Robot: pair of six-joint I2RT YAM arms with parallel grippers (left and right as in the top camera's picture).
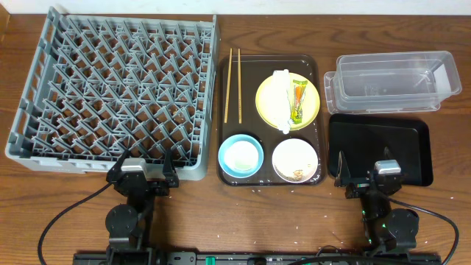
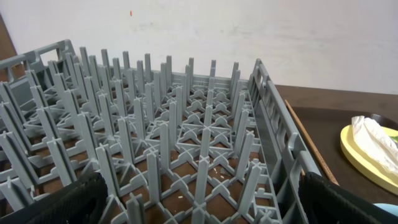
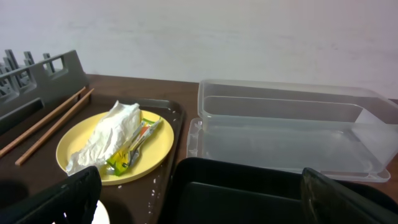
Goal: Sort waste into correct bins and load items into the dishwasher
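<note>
A brown wooden desk (image 1: 456, 221) under a white wall (image 3: 249, 37) carries everything. The left claw (image 1: 145, 168) and right claw (image 1: 366, 171) hang at the near edge, fingers apart and empty. The wrapper (image 1: 282, 99) lies on the plate (image 1: 313, 99) beside the sachet (image 1: 296, 101), on the brown tray (image 1: 309, 62) at mid-desk, between the rack (image 1: 110, 88) and the tub (image 1: 390, 81). Waste probably goes first. The right claw should descend on the wrapper's raised folds, pinch only paper, and lift straight up so the plate and sachet are not dragged.
</note>
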